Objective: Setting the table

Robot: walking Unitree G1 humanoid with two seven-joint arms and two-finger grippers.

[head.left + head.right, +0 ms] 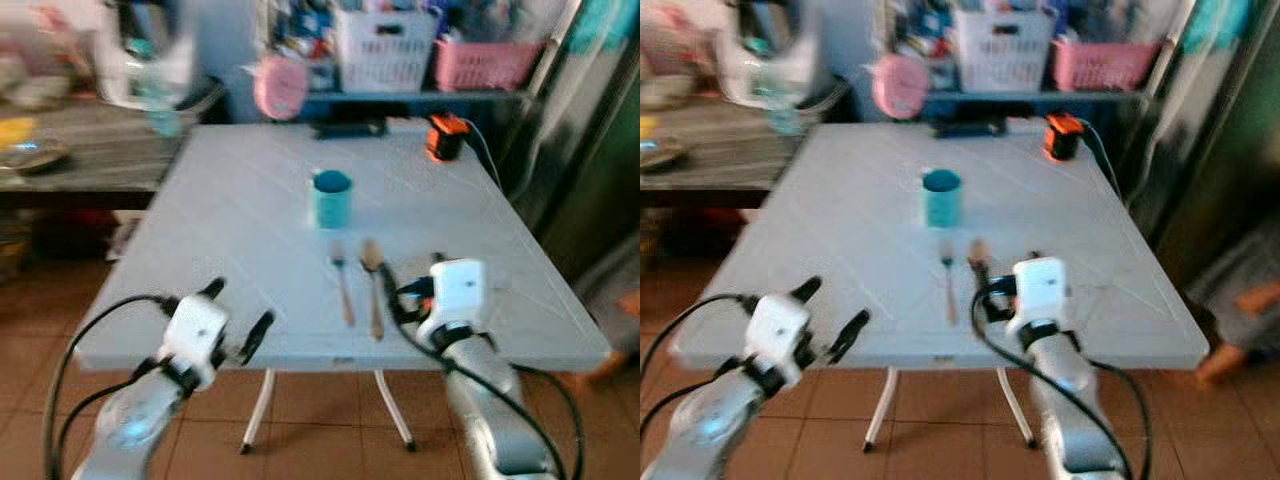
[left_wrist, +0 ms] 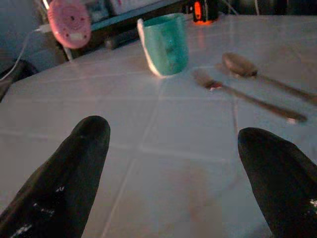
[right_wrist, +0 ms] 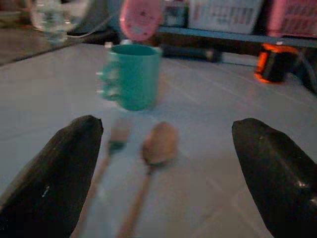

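Pale tabletop (image 1: 240, 220) ahead: teal cup (image 1: 332, 197) at its centre, fork (image 1: 343, 283) and spoon (image 1: 373, 285) side by side nearer the front edge, my left jaws (image 1: 238, 313) and right jaws (image 3: 163, 163) both spread, holding nothing.

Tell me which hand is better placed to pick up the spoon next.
Probably the right hand. It is open over the table beside the spoon, which lies between its fingers in its wrist view. The left hand, also open, sits at the table's near edge, with the fork between it and the spoon.
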